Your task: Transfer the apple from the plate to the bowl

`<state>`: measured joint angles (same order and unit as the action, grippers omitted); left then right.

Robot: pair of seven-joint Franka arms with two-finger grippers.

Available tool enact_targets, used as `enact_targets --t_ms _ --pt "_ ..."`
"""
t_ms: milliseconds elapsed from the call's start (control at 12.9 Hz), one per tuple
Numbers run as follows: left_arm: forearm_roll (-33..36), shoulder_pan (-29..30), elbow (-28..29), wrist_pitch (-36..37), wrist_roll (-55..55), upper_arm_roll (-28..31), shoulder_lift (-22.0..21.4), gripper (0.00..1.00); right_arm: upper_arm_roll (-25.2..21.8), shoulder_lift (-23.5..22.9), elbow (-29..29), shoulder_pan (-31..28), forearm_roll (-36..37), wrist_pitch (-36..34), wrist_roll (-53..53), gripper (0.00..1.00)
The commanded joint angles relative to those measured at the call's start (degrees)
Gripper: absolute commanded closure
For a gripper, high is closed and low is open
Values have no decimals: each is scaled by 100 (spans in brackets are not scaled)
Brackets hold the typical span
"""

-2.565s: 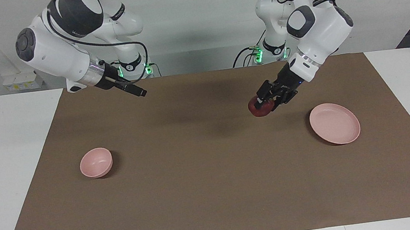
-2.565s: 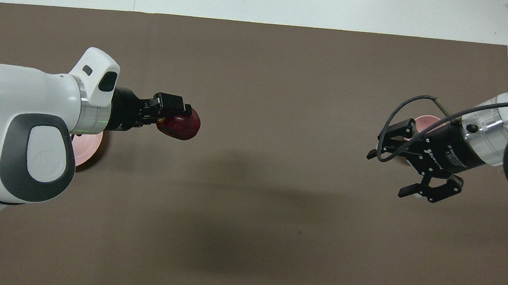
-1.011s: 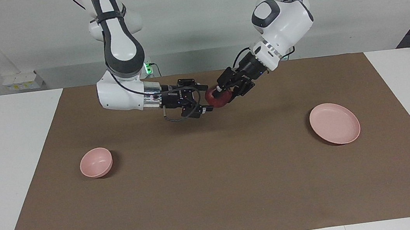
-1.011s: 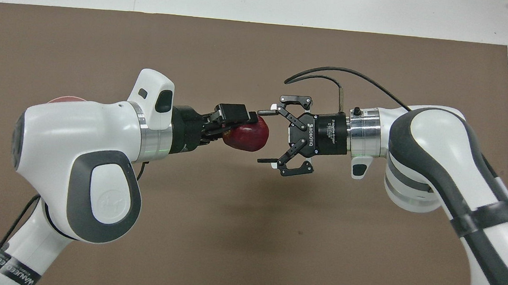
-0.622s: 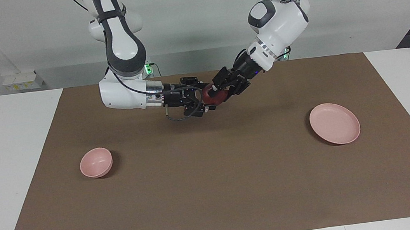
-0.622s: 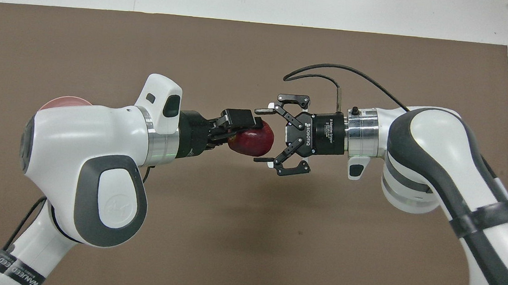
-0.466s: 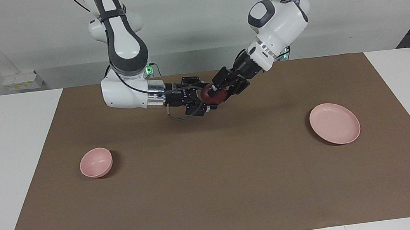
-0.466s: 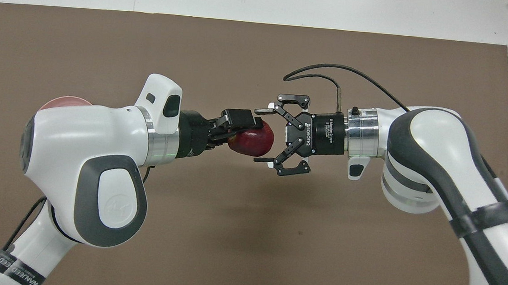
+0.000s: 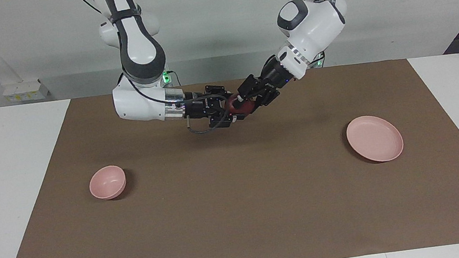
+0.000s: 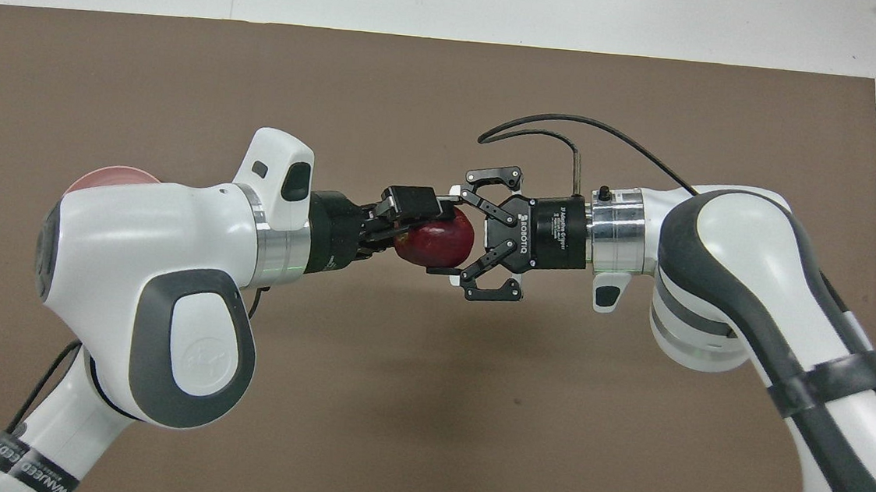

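Above the middle of the brown mat (image 9: 238,198), both grippers meet on the apple (image 10: 438,244), which hangs in the air well clear of the surface. The right gripper (image 10: 450,235), wide open around the fruit a second ago, has now drawn its fingers in against the apple's sides. The left gripper (image 9: 240,103) has not let go; it stays clamped on the apple from its own end. So the apple is pinched between the two grippers at once, the left arm's fingers on the end toward the plate (image 9: 374,138), the right arm's on the end toward the bowl (image 9: 107,182).

Judgement: the handover is at its midpoint. The receiving grip looks made, the giving grip not yet released. The left gripper should open next and back away before the right arm carries anything.

Plate lies bare at the left arm's end of the mat; bowl sits empty at the right arm's end, well apart from the apple.
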<state>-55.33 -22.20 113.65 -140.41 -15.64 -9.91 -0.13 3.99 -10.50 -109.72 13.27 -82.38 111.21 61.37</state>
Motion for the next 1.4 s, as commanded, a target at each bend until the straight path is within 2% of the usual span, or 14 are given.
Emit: enact_targets --t_ms 0,155,544,777,933,1088,1244,1322 --pt "-31 -118 18 -5 -71 68 -48 27 14 110 -41 -9 -33 59 42 100" --pt "31 -118 17 5 -44 77 -48 0 14 110 -32 -18 -24 50 33 100" --pt "1118 -13 9 276 -27 112 -31 0 -3 127 152 -62 545 24 121 100" --pt "2523 364 17 845 8 130 -39 0 -12 215 231 -62 1712 24 121 100" --pt "3525 706 17 1312 165 130 -57 0 -38 215 345 -166 2215 6 104 100" --pt "3924 1058 17 1603 726 130 -57 0 -47 207 415 -368 2637 -29 42 100" --pt "4082 1383 -9 1666 1464 130 -39 0 -47 154 696 -588 3417 -230 16 100" --pt "4370 1507 -79 1709 1659 130 -39 0 -47 145 775 -650 3708 -274 7 100"
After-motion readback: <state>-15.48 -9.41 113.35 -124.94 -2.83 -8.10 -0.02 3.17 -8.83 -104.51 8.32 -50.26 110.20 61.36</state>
